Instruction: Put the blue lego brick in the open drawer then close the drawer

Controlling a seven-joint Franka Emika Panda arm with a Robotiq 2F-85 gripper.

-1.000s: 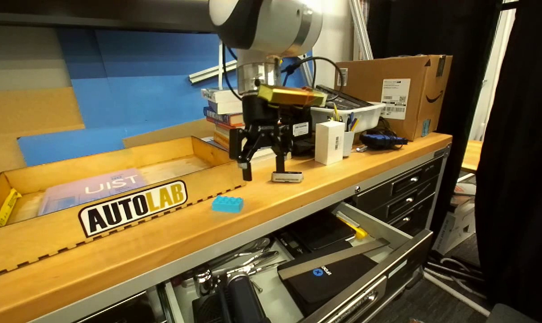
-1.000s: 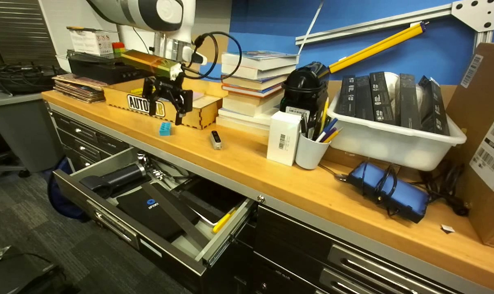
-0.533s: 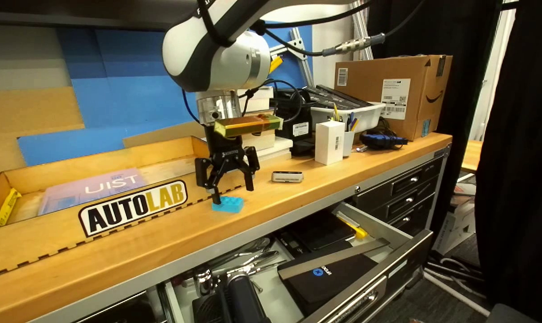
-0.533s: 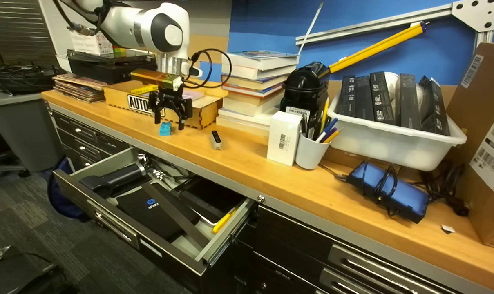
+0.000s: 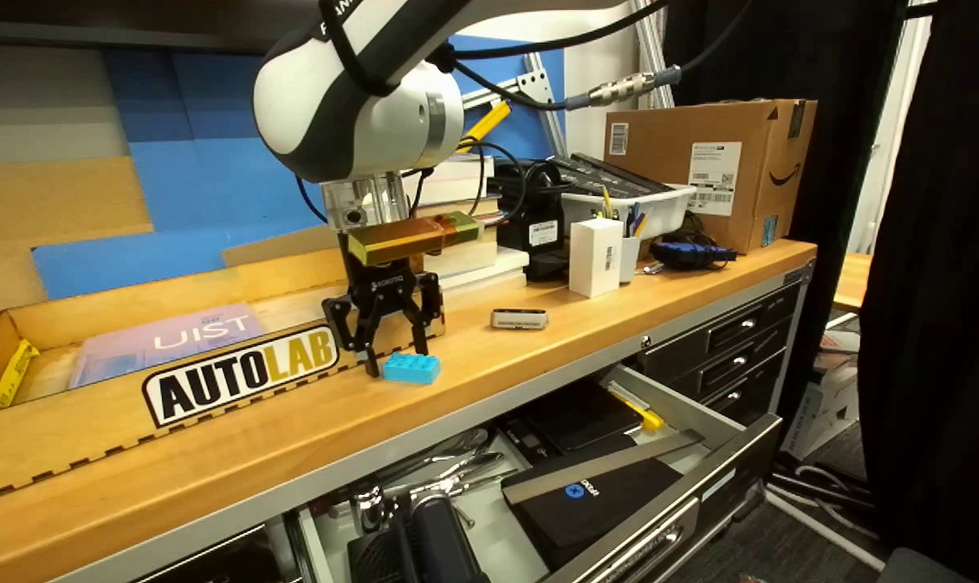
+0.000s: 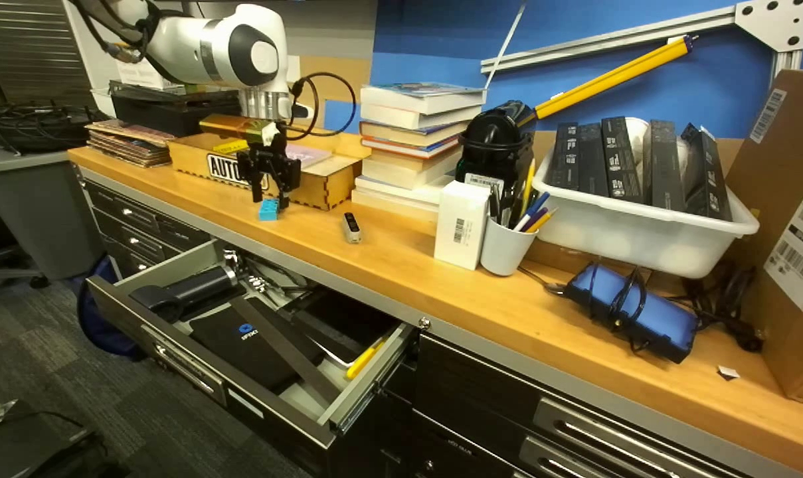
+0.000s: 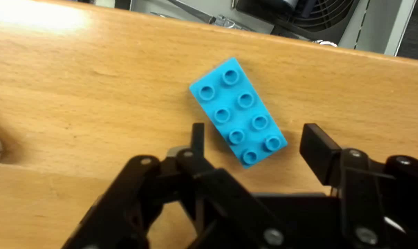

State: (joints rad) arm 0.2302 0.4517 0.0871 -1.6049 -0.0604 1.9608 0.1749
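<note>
“Spanning both exterior views, is that the counter?”

“Yes, and the arm reaches down over it. The drawer stands pulled out below the counter's front edge.”

“Which bulky things sit on top?”

“The tray, AUTOLAB lettered on its wall, then the carton at one end, the tub beside that, and the books in a stack.”

“How about the gripper?”

“It points down in front of the tray, jaws spread. They are close above the counter.”

“And the smaller things?”

“A white box stands upright with a cup of pens just beside it. A grey block lies on the counter, between the white box and the gripper.”

“So where's the brick?”

“On the counter, bright blue, studs up, near the tray's corner, on the side toward the drawer. In the wrist view it lies aslant, one end between the jaws, and wood shows between it and each jaw.”
</note>
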